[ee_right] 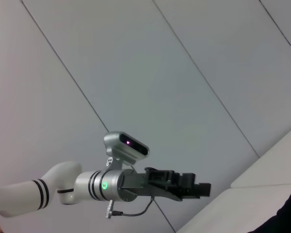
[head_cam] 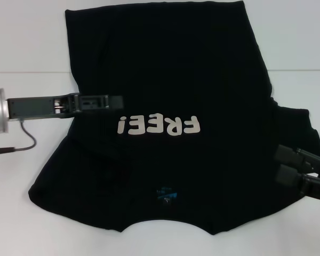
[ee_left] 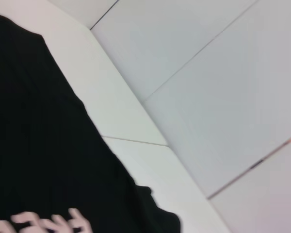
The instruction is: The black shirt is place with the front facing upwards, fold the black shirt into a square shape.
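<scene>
We see a big black short-sleeved cloth T-shirt (head_cam: 170, 80) lying on a white counter (head_cam: 26, 202). Its front faces up. White letters that spell "FREE!" (head_cam: 159, 126) sit in the middle of the shirt, and from the head view they read upside down. A small blue neck label (head_cam: 166, 194) shows near the edge closest to us, so the neck is near and the bottom hem is far. The near edge curves in at the neck. On the right side a sleeve sticks out flat. On the left side the edge looks folded in, with soft bumps in the cloth.

The left pincer (head_cam: 116, 101) reaches in from the left, lying level over the shirt's left edge, just beside the letters. Its fingers are partly open. A thin dark cable (head_cam: 21, 144) hangs from the silver part of that arm over the counter.

The right pincer (head_cam: 280, 162) comes in from the right, by the right sleeve. Its 2 black fingers (head_cam: 288, 153) sit apart, so it looks released. We cannot tell if it touches the cloth.

In the right wrist view, we see the left pincer (ee_right: 203, 189) far off, above the counter.
</scene>
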Action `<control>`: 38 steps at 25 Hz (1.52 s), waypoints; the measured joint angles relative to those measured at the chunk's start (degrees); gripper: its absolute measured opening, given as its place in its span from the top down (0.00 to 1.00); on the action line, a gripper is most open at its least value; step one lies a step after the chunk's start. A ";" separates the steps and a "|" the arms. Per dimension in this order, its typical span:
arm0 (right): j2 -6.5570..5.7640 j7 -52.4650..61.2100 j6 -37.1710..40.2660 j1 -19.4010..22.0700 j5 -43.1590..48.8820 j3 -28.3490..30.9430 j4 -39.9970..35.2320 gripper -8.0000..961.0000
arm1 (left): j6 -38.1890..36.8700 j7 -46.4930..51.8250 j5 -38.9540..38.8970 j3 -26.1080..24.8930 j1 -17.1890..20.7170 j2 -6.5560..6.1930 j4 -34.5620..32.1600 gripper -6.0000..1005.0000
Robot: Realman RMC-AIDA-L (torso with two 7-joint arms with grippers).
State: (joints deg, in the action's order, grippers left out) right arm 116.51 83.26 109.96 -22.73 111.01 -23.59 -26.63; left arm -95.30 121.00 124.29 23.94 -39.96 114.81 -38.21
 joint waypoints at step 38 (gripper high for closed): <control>-3.14 13.48 2.53 -0.64 -9.57 5.94 0.63 0.04 | 31.99 5.67 17.97 16.52 -3.59 -2.00 2.48 0.54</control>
State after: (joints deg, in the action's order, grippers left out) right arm 113.38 96.74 112.49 -23.37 101.44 -17.65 -26.00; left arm -63.30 126.68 142.26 40.46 -43.55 112.81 -35.73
